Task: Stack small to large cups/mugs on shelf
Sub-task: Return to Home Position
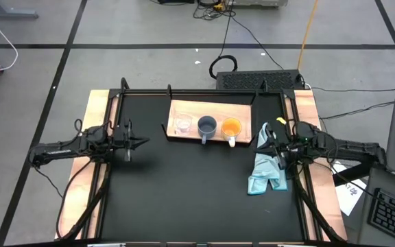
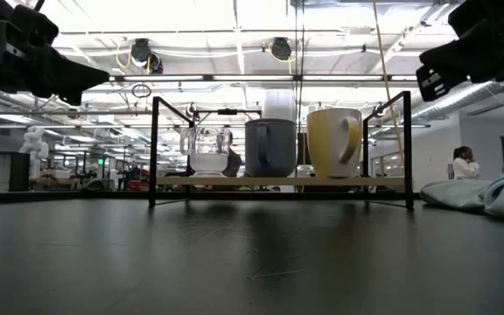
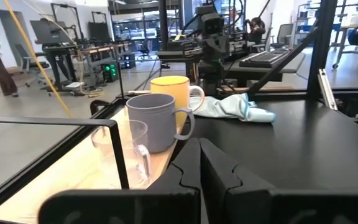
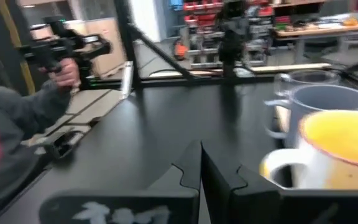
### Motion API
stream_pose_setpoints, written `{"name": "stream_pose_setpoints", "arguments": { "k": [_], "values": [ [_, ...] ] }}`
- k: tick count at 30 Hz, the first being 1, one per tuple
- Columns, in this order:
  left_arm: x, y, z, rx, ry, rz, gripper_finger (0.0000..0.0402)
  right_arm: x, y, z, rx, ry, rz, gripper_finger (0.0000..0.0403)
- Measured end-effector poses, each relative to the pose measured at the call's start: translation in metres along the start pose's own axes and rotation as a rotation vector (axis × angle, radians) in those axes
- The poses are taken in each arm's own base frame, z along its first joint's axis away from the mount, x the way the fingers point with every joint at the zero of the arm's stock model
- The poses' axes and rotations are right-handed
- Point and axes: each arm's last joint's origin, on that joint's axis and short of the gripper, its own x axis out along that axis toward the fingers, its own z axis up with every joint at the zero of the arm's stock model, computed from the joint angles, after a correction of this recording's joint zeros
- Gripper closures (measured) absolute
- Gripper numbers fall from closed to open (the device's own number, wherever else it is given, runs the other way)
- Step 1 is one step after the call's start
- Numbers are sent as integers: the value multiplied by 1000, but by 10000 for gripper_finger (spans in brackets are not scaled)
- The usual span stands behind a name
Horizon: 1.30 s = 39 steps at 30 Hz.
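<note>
My left jaws and right jaws clenched, flanking the shelf (image 1: 211,108); on it glass cup (image 1: 182,125), blue-grey mug (image 1: 206,125), orange mug (image 1: 231,127).

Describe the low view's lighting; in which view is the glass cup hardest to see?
Low view: bright ceiling lights behind the shelf backlight the blue-grey mug and yellow mug, and the black table shows a dull sheen. High view: light is even, but the clear glass cup nearly vanishes against the light wood.
</note>
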Motion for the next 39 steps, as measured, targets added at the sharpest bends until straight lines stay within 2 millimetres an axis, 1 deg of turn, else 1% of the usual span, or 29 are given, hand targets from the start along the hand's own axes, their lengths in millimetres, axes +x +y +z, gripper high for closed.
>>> {"name": "stream_pose_setpoints", "arguments": {
  "k": [7,11,15,22,26,33,39],
  "values": [
    [0,-4,-2,-11,21,-28,401,8,11,-2,-36,27,13,403],
    [0,-6,-3,-11,34,-25,402,12,14,-4,-49,44,1,403],
    [0,-8,-3,-4,33,-45,402,14,17,-3,-64,33,25,403],
    [0,-10,-3,13,30,-70,401,14,17,-2,-78,23,30,403],
    [0,-11,-3,10,30,-78,401,14,16,-2,-77,21,3,403],
    [0,-11,-2,-34,29,-79,401,14,16,-2,-79,20,2,403],
    [0,-11,-2,-35,30,-79,401,14,16,-2,-79,20,2,403]
  ]
}}
